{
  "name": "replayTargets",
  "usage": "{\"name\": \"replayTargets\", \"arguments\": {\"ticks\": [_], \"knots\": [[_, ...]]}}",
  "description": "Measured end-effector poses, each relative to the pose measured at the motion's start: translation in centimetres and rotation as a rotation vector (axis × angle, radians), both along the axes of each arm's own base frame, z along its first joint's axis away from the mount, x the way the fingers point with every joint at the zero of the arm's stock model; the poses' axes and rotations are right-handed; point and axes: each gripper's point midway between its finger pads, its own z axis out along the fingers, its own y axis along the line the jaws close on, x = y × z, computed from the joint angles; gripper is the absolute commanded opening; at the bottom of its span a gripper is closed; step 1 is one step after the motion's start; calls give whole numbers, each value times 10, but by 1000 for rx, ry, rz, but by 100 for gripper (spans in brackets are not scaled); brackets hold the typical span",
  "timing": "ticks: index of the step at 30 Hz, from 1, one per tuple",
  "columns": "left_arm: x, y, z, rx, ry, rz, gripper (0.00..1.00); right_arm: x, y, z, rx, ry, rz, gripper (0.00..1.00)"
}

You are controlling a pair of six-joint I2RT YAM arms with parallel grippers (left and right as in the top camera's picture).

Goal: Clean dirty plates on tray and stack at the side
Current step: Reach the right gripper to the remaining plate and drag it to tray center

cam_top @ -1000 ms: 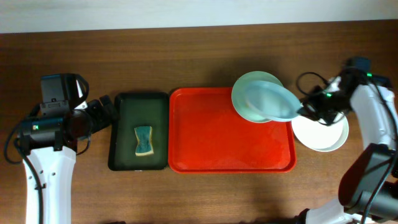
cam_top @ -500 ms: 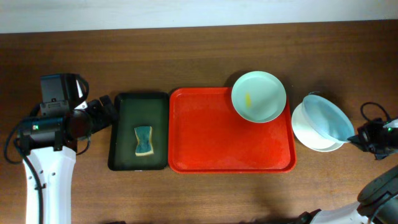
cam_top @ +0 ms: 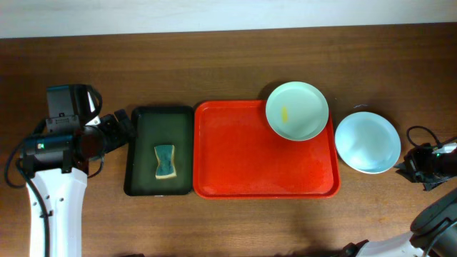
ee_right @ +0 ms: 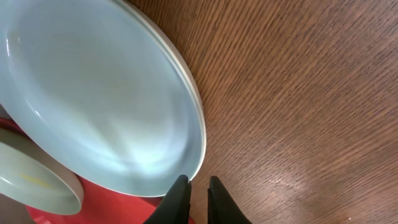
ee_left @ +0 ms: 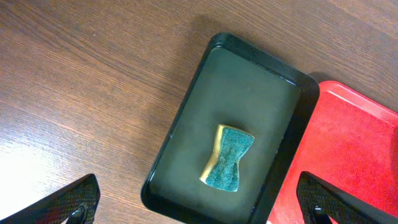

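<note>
The red tray point(cam_top: 243, 157) lies mid-table. A pale green plate point(cam_top: 297, 111) with a yellow smear rests on its far right corner, overhanging the rim. Right of the tray a clean pale blue plate point(cam_top: 367, 141) lies flat on the table; the white plate under it shows only as a thin rim point(ee_right: 198, 111). My right gripper point(cam_top: 418, 165) sits just right of that stack, low over the wood. Its fingers point(ee_right: 180, 196) stand a narrow gap apart with nothing between them, beside the blue plate's point(ee_right: 93, 93) edge. My left gripper point(cam_top: 118, 128) is wide open and empty, left of the trays.
A dark green tray point(cam_top: 140, 121) holding a green-and-yellow sponge point(cam_top: 165, 161) lies against the red tray's left side. In the left wrist view the sponge point(ee_left: 229, 157) sits in that tray point(ee_left: 249, 87). Cables trail by the right arm.
The right gripper carried the blue plate from above the tray to the white plate and let it go. The plate now lies flat. The left arm stayed still.
</note>
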Motion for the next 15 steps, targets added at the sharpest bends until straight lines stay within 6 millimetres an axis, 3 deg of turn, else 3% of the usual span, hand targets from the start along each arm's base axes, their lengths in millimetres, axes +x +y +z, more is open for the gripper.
{"name": "replayTargets", "arguments": {"ticks": [2,5,9,11,12,15], "knots": [[0,0,0,0,0,0,99,1,3,0,-6,6,16,30],[0,0,0,0,0,0,99,17,23,-1,-32,-7,158,48],[0,0,0,0,0,0,99,48,84,7,-101,13,487,57],[0,0,0,0,1,0,99,58,103,29,-169,68,619,58],[0,0,0,0,1,0,99,78,114,52,-237,58,696,58],[0,0,0,0,1,0,99,113,136,96,-303,49,814,60]]}}
